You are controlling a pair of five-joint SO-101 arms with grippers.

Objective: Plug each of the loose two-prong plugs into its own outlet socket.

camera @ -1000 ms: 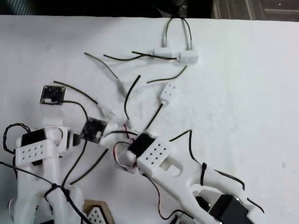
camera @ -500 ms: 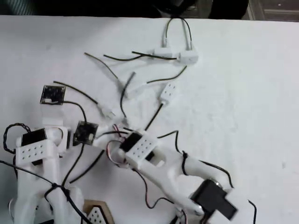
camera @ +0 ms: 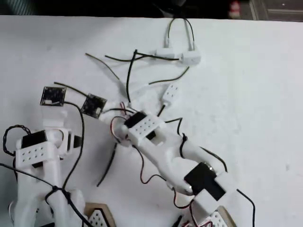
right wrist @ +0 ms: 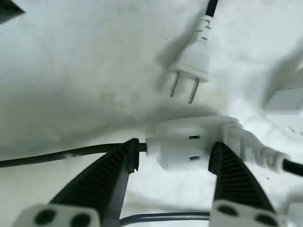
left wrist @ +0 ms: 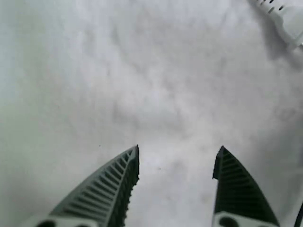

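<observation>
Right now your right gripper is closed on a white outlet socket with a jaw on either side; that grip looks meant to hold the socket's body steady with its two slots showing. The loose two-prong plug lies just beyond on the table, prongs aimed toward the socket but apart from it; your left gripper hangs open and empty over bare table, probably free to fetch that plug; mind the black cord leaving the socket beside one jaw, which could tug it askew.
</observation>
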